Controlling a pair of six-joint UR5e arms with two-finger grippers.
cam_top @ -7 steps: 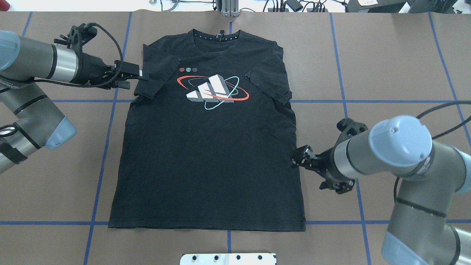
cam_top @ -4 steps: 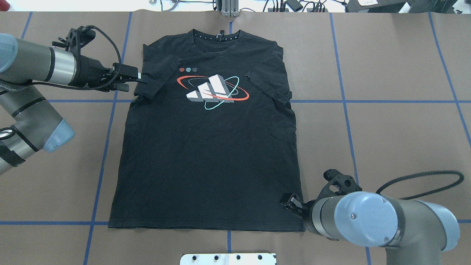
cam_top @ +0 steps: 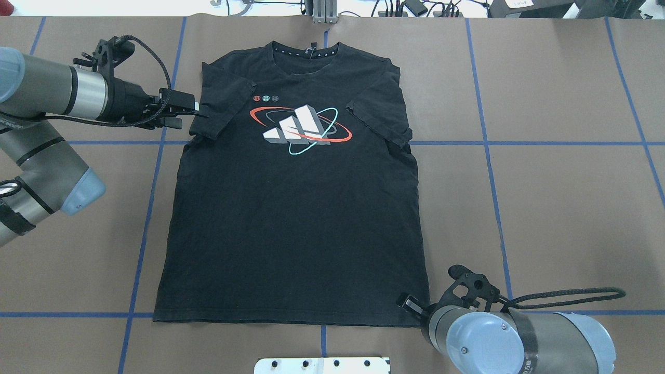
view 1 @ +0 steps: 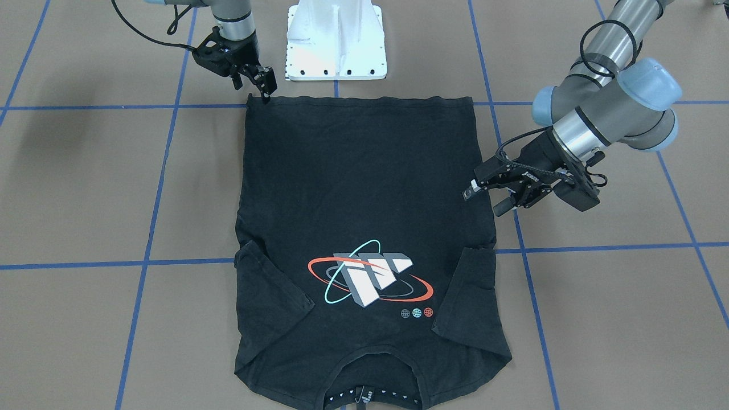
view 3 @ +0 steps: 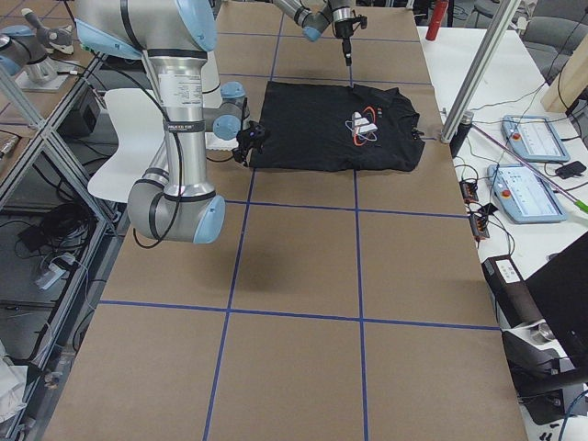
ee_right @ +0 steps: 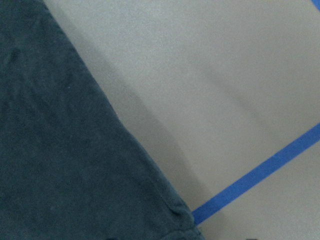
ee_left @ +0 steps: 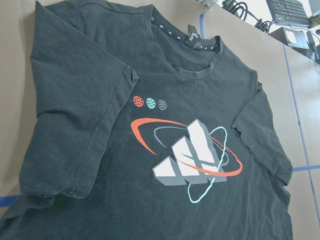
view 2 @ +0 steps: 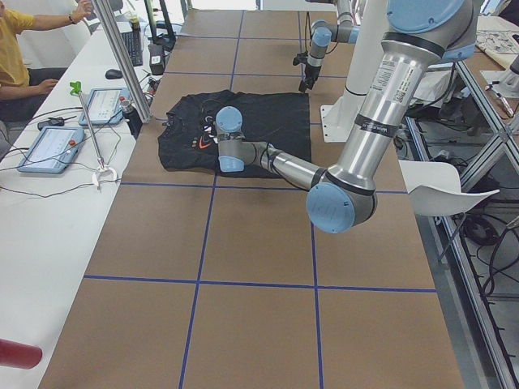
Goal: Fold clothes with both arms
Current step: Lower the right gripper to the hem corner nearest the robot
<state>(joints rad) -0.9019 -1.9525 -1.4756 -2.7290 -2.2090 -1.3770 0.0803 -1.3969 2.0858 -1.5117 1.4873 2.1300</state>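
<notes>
T-shirt (cam_top: 291,218) flat on counter (cam_top: 561,182); left pincer (view 1: 484,203) spread, empty, at sleeve edge; right pincer (view 1: 265,93) over hem corner, opening unclear.

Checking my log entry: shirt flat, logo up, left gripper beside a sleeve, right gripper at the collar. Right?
No. The front-facing view shows the right gripper at the T-shirt's hem corner, not the collar. Flat, logo up, left gripper beside a sleeve: correct.
</notes>
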